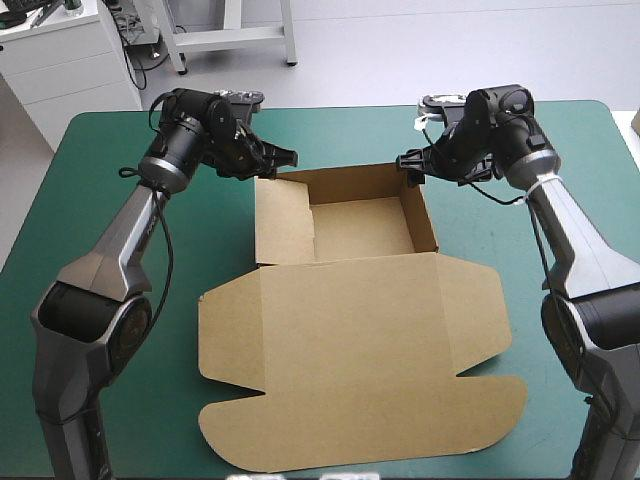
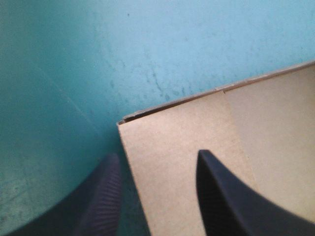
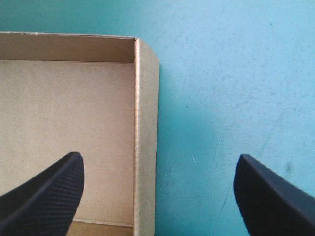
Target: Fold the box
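Table (image 1: 90,200), teal-green cover. Box (image 1: 350,330), brown, at table centre: open tray toward 12 o'clock, lid flat toward 6 o'clock. Left gripper (image 2: 155,156) at the tray's 11 o'clock corner, black fingers moderately parted, board edge between them. Right gripper (image 3: 158,160) at the 1 o'clock corner, fingers wide apart, astride the side wall.

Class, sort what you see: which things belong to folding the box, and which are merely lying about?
Belongs to the job:
box, tray walls up, lid flat
left end effector, open
right end effector, open

Merely there:
teal-green table cover
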You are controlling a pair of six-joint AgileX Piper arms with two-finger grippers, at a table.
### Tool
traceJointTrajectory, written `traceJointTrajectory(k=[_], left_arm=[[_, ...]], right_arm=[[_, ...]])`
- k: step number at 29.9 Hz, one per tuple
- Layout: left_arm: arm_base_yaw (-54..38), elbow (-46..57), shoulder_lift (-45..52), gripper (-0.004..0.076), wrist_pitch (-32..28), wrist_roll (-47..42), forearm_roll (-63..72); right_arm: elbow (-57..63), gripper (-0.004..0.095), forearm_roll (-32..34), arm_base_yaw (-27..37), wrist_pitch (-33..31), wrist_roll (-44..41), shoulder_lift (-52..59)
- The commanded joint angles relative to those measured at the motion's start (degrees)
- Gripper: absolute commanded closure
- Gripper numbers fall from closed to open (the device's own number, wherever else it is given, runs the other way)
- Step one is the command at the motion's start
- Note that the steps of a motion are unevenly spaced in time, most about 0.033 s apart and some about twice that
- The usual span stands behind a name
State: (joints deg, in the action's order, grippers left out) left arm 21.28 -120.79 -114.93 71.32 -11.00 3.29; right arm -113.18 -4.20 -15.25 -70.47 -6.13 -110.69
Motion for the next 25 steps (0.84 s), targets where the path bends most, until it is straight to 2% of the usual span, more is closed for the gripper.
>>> traceJointTrajectory(k=[1, 2, 9, 25], left_arm=[[0.1, -2.2, 6.7, 0.0698, 3.1, 3.4, 0.1], [0.1, -2.2, 7.6, 0.0751, 3.1, 4.8, 0.1], [0.1, 5.0, 18.5, 0.0754, 3.2, 5.9, 0.0], [0.1, 39.7, 44.9, 0.0756, 2.2, 6.1, -4.8]], right_arm=[[-2.1, 0.0137, -0.2, 0.3, -1.0, 1.2, 4.8], [-2.0, 0.0137, -0.5, 0.1, -1.0, 1.3, 5.3], [-0.2, 0.0138, -0.6, -1.2, -1.0, 2.7, 9.2], [-0.2, 0.0137, 0.9, -1.7, -1.0, 3.8, 1.7]])
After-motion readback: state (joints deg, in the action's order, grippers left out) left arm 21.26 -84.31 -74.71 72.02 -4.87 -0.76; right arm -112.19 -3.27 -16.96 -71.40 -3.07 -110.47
